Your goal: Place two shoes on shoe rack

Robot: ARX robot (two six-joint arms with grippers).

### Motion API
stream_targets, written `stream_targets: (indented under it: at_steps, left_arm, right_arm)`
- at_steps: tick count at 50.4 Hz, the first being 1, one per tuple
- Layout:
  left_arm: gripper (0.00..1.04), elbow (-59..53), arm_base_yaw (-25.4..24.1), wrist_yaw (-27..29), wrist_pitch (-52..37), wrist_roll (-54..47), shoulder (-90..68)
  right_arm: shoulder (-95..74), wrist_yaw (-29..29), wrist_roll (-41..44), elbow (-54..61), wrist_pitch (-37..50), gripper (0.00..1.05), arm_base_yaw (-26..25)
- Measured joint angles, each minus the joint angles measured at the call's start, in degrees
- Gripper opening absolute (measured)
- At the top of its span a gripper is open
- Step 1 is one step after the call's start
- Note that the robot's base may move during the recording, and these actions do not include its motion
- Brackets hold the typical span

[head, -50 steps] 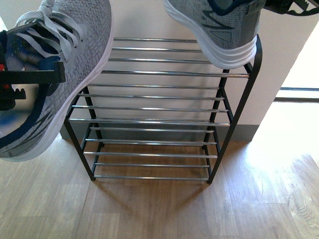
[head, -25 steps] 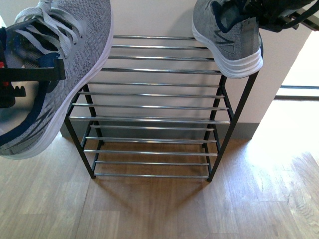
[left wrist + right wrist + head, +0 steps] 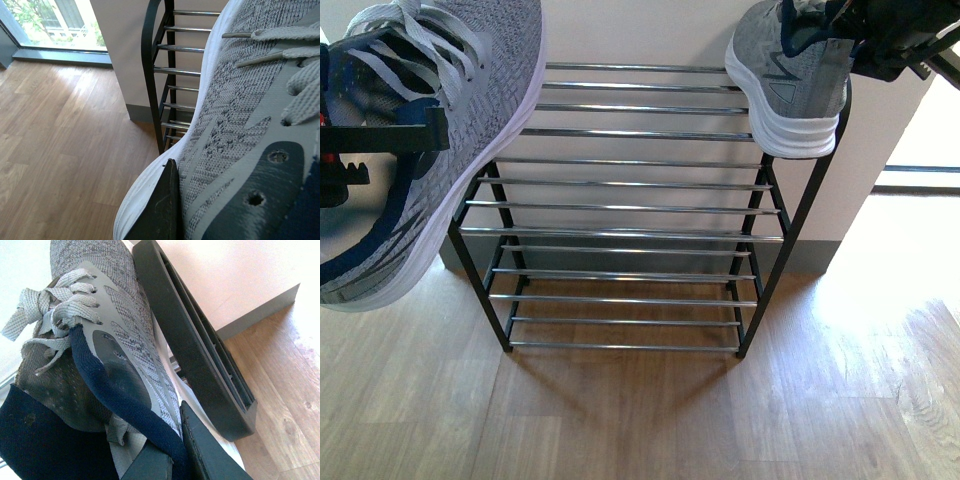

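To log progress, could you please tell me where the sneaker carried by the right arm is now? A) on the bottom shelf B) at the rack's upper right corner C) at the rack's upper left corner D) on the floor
B: the front view shows the grey sneaker at the upper right corner of the shoe rack, white sole beside the top bars.

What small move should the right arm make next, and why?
Probably open the gripper to let go of the right sneaker on the top bars of the shoe rack. The right gripper is shut on its collar, and its heel sole seems to overhang the front bar at the right corner. The left gripper holds the left sneaker aloft.
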State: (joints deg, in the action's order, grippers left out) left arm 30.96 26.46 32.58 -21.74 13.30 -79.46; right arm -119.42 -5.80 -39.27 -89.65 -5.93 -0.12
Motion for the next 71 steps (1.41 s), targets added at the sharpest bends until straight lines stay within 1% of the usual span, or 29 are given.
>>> stream_targets:
  at_steps: [14,18,23,31,33,41,46,54,59,66,71]
  left_arm:
    - [0.02,0.0,0.0,0.0,0.0,0.0,0.0]
    - [0.02,0.0,0.0,0.0,0.0,0.0,0.0]
    - [0.02,0.0,0.0,0.0,0.0,0.0,0.0]
    - [0.02,0.0,0.0,0.0,0.0,0.0,0.0]
    - [0.02,0.0,0.0,0.0,0.0,0.0,0.0]
    - [0.02,0.0,0.0,0.0,0.0,0.0,0.0]
    - [0.02,0.0,0.0,0.0,0.0,0.0,0.0]
    - [0.02,0.0,0.0,0.0,0.0,0.0,0.0]
    - [0.02,0.0,0.0,0.0,0.0,0.0,0.0]
    - [0.02,0.0,0.0,0.0,0.0,0.0,0.0]
    - [0.02,0.0,0.0,0.0,0.0,0.0,0.0]
  right_arm:
    - [-2.2,-0.4,0.0,-3.7,-2.0,0.01,0.1]
    - [-2.2,-0.4,0.4,-3.7,-1.0,0.15,0.1]
    - [-1.9,-0.4,1.0,-3.7,0.1,0.27,0.1]
    - [1.2,0.5,2.8,-0.6,3.7,0.52,0.1]
    - [2.4,1.1,3.3,0.5,4.6,0.57,0.1]
    - [9.6,4.9,6.1,6.7,9.4,0.84,0.0]
    - [13.6,7.4,7.8,11.0,12.9,0.96,-0.5]
    - [19.6,13.9,11.5,19.4,19.9,0.95,-1.8]
    - [24.7,20.2,14.3,27.0,25.4,0.96,-3.6]
    - [33.4,29.9,20.0,39.7,34.2,0.96,-8.8]
    - [38.0,33.0,24.4,46.1,39.9,0.96,-12.3]
